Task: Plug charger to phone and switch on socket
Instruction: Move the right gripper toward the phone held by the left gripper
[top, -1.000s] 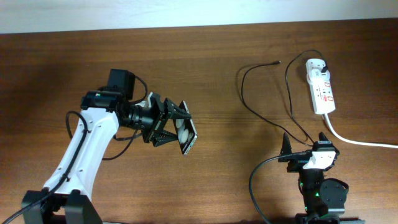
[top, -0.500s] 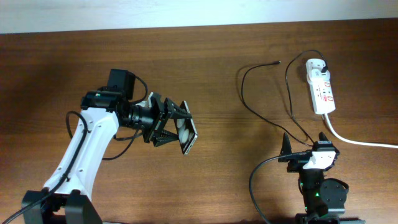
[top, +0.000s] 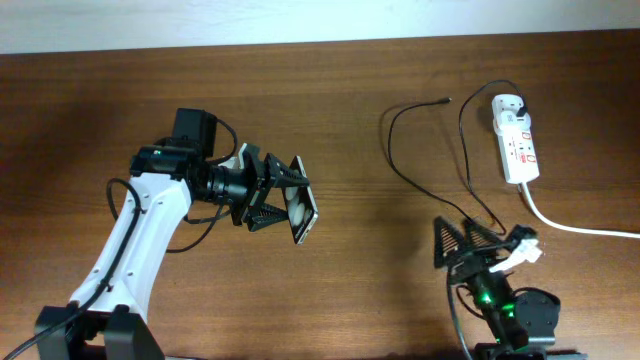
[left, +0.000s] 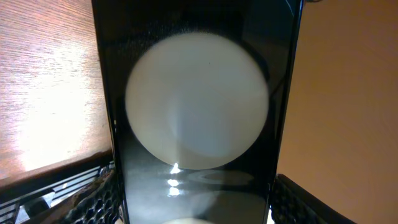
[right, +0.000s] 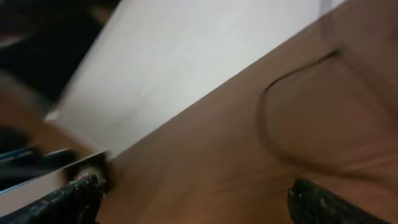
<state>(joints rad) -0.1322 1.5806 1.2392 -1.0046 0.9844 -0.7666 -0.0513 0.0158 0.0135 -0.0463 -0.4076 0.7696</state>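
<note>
Looking closely, we see the glossy black phone (top: 301, 212) clamped in the left gripper (top: 280, 200), the right gripper (top: 458, 240) with fingers apart.

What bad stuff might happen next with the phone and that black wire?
The left gripper pinches the phone by its edges, seemingly off the table, so it might slip and drop. The open right gripper sits beside the charger cable's loops and might snag them, tugging the socket.
</note>
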